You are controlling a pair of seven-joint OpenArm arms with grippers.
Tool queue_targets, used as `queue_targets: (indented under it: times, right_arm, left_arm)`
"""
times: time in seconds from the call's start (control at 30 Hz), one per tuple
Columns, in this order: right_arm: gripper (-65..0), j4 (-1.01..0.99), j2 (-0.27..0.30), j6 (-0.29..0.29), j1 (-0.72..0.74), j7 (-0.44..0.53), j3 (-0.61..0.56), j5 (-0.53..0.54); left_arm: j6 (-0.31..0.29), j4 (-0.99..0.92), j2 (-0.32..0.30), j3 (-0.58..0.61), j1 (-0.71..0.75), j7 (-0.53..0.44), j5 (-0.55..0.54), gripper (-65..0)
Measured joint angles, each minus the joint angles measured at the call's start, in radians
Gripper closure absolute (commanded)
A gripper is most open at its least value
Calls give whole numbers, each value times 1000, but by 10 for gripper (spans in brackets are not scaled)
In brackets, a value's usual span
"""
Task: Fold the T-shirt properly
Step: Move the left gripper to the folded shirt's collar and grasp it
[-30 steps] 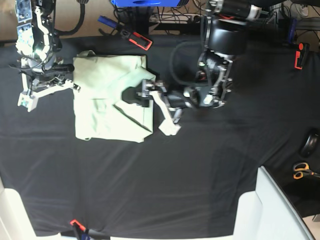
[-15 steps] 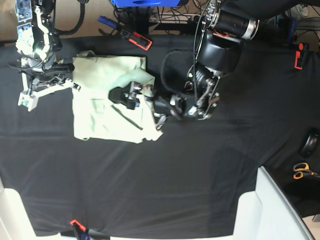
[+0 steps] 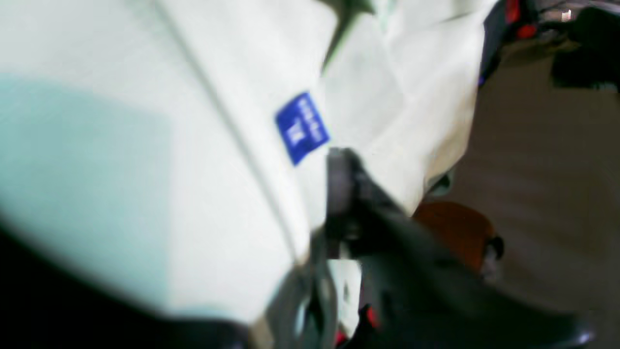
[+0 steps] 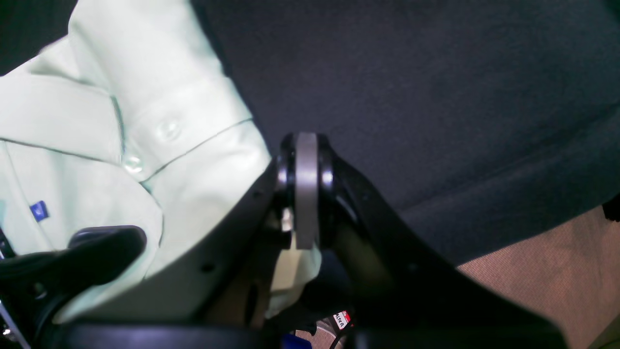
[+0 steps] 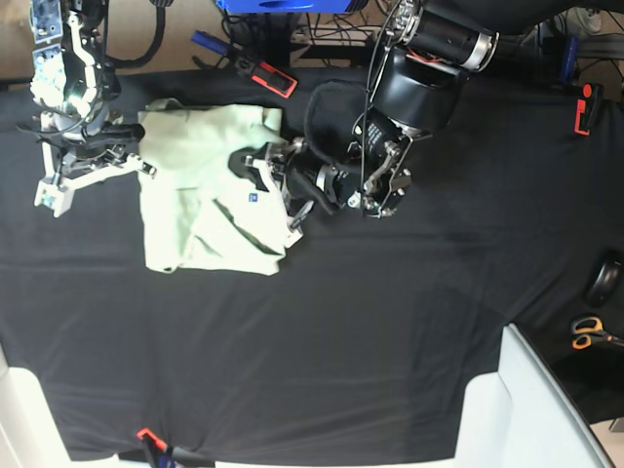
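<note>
Shirt (image 5: 200,200) lying part-folded on desk (image 5: 390,341), upper left in base view, black cloth under it. Left claw (image 5: 278,190) at shirt's right edge, narrowed down on a fold of fabric, not lifting it yet; looks like a grip, tips partly hidden. Right claw (image 5: 146,168) closed at shirt's left edge; no cloth seen pinched in it.

Probably mid-fold of the right side. To do well: carry held edge straight across toward left side, keep low, lay flat so edges line up, avoid dragging layers underneath, release only once cloth rests.

Blue label (image 3: 302,127) w/ white print, too blurred to read
</note>
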Motion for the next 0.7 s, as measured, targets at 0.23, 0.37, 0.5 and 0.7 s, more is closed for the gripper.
queue_targets:
  times: [0.23,0.37,0.5,0.7]
  right_arm:
    - [0,0,0,0,0,0,0,0]
    - [0,0,2,0,0,0,0,0]
    - [0,0,2,0,0,0,0,0]
    - [0,0,2,0,1,0,2,0]
  left_arm:
    - [0,5,-20,10,-2,5,-9,0]
    - [-10,5,-58,20,-12,14,-25,0]
    - [-29,7,-133,120,-50,15,-66,0]
    - [-31,10,-184,342,-156,18,-64,0]
